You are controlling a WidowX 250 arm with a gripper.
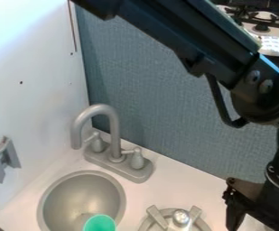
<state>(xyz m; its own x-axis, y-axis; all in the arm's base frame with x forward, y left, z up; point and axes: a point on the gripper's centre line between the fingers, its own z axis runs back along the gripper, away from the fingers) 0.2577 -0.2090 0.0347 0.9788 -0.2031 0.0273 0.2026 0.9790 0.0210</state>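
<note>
One gripper hangs low in the view, well to the right of the faucet, holding nothing that can be made out; whether it is apart or together, I cannot tell. Of the things on the tabletop, the nearest to it is one round grey burner, below and to the right of the faucet, with two raised prongs showing and one shiny silver knob at its middle. The one grey faucet has one curved spout and two handles, one on each side of the spout, all on one base plate. Just below and to the left of the faucet is one round grey basin, with one green cup at its lower right part, cut off by the view's bottom edge. One grey bracket sits on the white wall, left of the faucet. One blue-grey panel rises behind the faucet, and one stove shows beyond it, far above and to the right.
</note>
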